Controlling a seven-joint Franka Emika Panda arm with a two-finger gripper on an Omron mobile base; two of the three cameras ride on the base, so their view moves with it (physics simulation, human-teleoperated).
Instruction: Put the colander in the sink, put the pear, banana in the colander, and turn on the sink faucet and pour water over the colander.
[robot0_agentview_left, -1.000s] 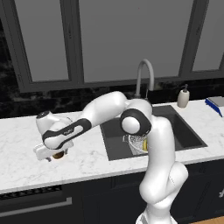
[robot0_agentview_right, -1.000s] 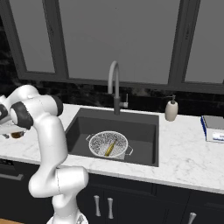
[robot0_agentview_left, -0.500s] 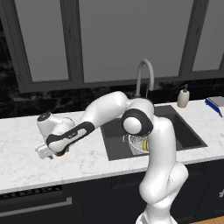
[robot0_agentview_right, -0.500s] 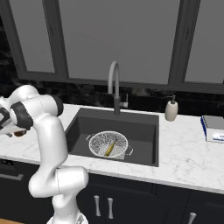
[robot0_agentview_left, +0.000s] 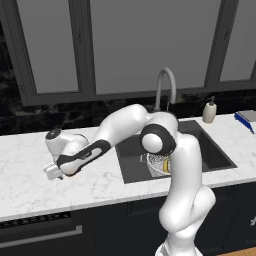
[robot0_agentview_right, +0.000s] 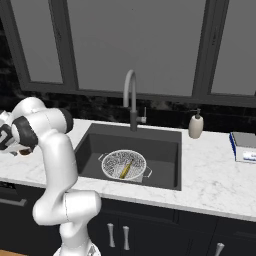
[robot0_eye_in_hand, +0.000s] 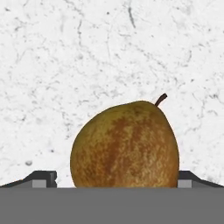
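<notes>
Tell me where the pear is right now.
The pear sits between the gripper fingertips over the white marble counter, left of the sink, well away from the colander.

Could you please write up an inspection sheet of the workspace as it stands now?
Surface: white marble counter around a dark sink.
Job's things: colander on the sink floor with the banana in it; pear between the finger tips, above the counter left of the sink; faucet behind the basin, no water seen.
Clutter: soap bottle; blue and white item at the counter's right end.
End effector: shut on the pear.
Cables: nothing seen.
Surroundings: dark window frames, dark cabinets below.
</notes>
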